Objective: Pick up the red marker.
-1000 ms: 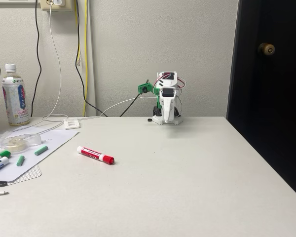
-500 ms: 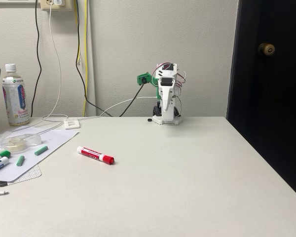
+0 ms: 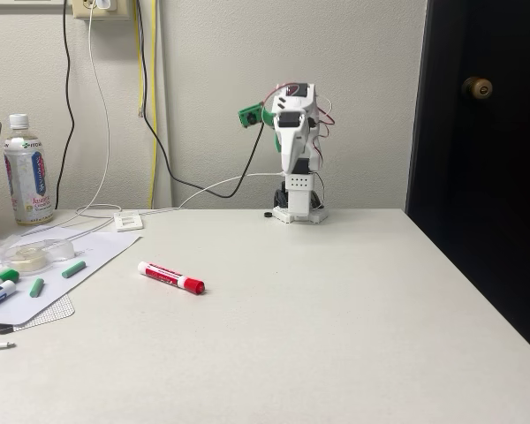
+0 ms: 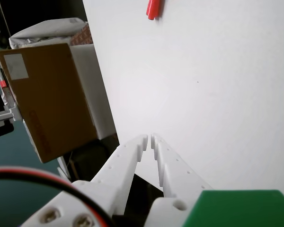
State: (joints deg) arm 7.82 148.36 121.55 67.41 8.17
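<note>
Rising from its folded crouch at the back of the table [image 3: 353, 336], the arm [image 3: 296, 150] now stands taller, its gripper [image 4: 149, 138] nearly closed and empty, while the red marker [image 3: 170, 277] lies untouched, well apart, so the reach has barely begun.

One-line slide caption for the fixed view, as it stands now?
Arm raised at the table's far edge, gripper pointing down, red marker lying untouched in front.

Pale wall [image 3: 353, 88], dark door [image 3: 481, 159]
</note>
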